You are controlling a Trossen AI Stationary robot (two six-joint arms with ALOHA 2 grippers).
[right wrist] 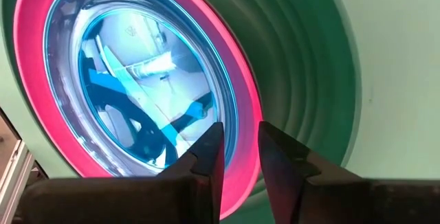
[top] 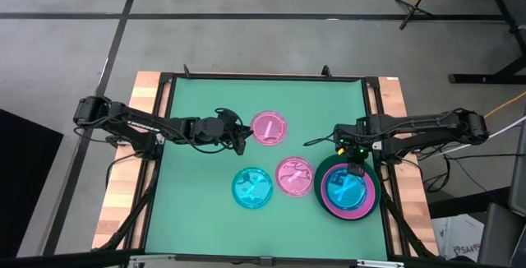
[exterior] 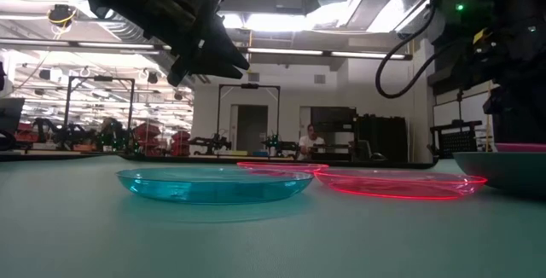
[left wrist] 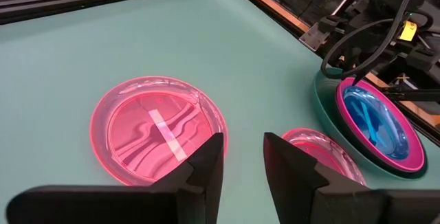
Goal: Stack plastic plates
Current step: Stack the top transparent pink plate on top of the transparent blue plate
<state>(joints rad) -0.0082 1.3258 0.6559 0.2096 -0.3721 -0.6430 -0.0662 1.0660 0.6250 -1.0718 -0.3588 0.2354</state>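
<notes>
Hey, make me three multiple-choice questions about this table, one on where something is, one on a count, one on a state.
1. Where is the stack?
A. Under the right claw
B. Under the left claw
C. At the table's far edge

2. How many small plates lie singly on the mat?
A. One
B. Three
C. Five

3. What is the left claw doing?
A. Gripping a cyan plate
B. Hanging empty beside a pink plate
C. Resting on the stack

Answers:
1 A, the right claw hangs over the stack.
2 B, the far pink plate, the near pink plate and the cyan plate.
3 B, its fingers hold nothing.
</notes>
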